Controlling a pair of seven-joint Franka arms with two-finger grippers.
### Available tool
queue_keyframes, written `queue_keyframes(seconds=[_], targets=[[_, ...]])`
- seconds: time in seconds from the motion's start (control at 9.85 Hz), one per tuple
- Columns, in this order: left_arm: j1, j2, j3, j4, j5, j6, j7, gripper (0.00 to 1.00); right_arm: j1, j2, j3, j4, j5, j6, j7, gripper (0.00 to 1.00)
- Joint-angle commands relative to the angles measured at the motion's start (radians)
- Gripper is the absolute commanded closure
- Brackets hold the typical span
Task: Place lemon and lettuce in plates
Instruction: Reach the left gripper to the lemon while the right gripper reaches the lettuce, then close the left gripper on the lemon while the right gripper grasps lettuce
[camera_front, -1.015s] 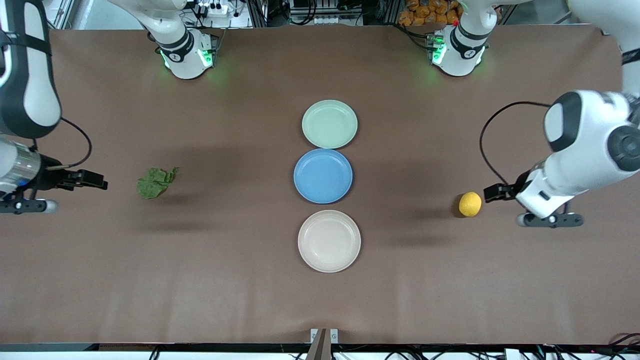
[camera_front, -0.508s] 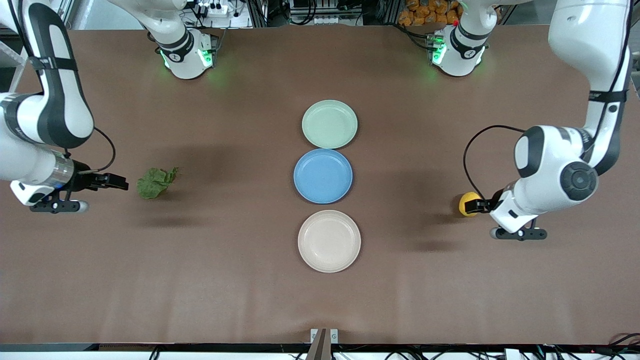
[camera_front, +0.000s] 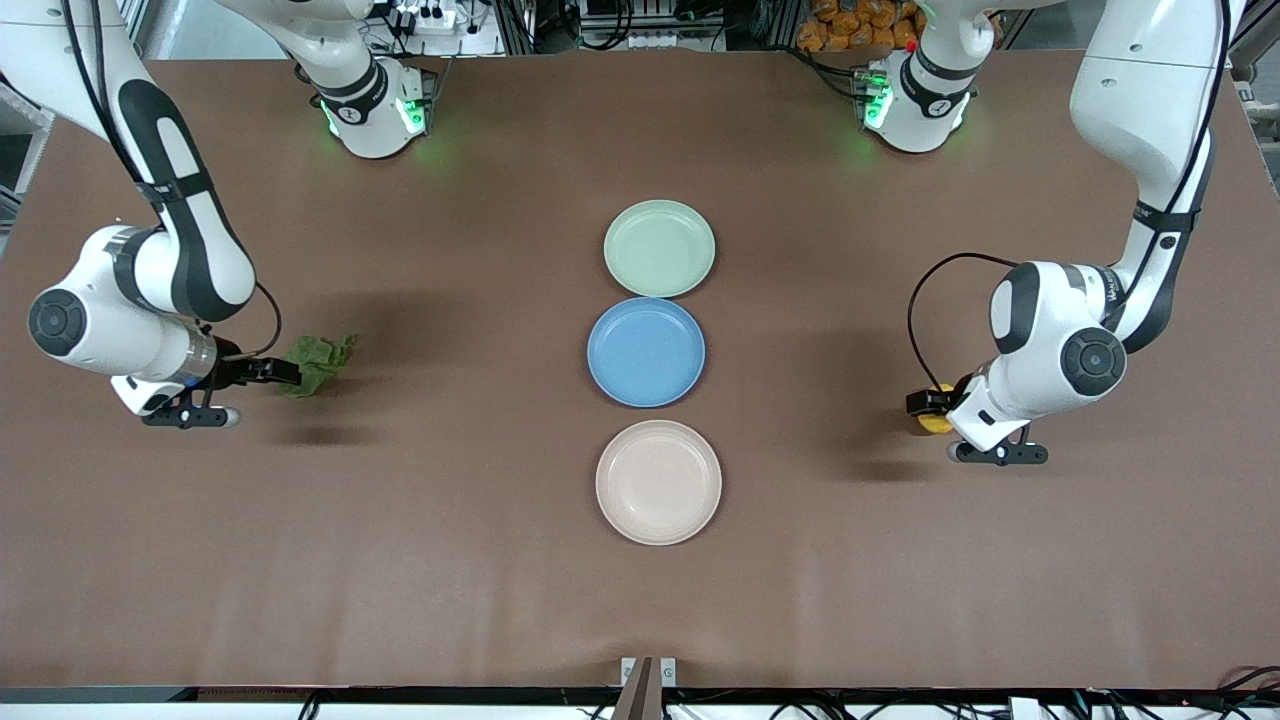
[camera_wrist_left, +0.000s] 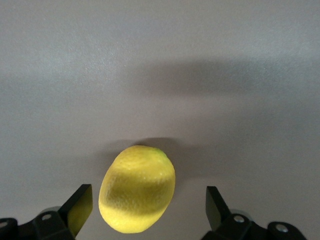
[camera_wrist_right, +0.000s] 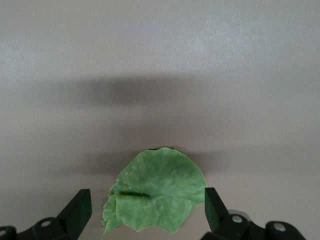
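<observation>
A brown tabletop (camera_front: 480, 560) is seen with three round plates set in a row down its middle, running from the edge by the robots' bases toward the front camera: a pale mint green plate (camera_front: 659, 248) is placed nearest the bases, a blue plate (camera_front: 646, 351) lies just beside it in the middle, and a beige-white plate (camera_front: 658, 481) is set nearest the front camera. All three plates are seen bare. The lemon (camera_wrist_left: 137, 188) is found resting on the tabletop toward the left arm's end, well apart from the plates and roughly level with the gap between the blue and beige-white plates; in the front view it is mostly covered by the arm. The left gripper (camera_wrist_left: 145, 210) is held low over it with its fingers spread wide, one on either side of the fruit, and no contact between finger and peel can be made out. The lettuce (camera_wrist_right: 156, 197) is seen lying flat on the tabletop toward the right arm's end, about level with the blue plate and well apart from it. The right gripper (camera_wrist_right: 148, 212) is positioned over the leaf's edge, its fingers likewise parted to either side of the leaf, and nothing is clamped between them.
</observation>
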Motion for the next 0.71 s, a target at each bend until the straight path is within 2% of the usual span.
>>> queue_keyframes(seconds=[0.0,0.3,0.41,0.51,0.61], targets=[[0.007,0.017,-0.002,-0.007,0.070,0.033,0.012,0.00,-0.013,-0.012,0.012,-0.063,0.009,0.041,-0.014,0.00],[0.007,0.043,0.000,-0.007,0.070,0.049,0.010,0.00,-0.018,0.017,0.012,-0.075,0.010,0.079,-0.014,0.00],[0.008,0.044,0.000,-0.009,0.070,0.052,0.012,0.08,-0.018,0.032,0.012,-0.075,0.012,0.087,-0.014,0.00],[0.008,0.049,0.000,-0.007,0.070,0.052,0.012,0.31,-0.018,0.045,0.013,-0.075,0.014,0.087,-0.014,0.00],[0.008,0.049,0.000,-0.007,0.070,0.052,0.012,0.64,-0.018,0.052,0.013,-0.075,0.015,0.087,-0.014,0.00]])
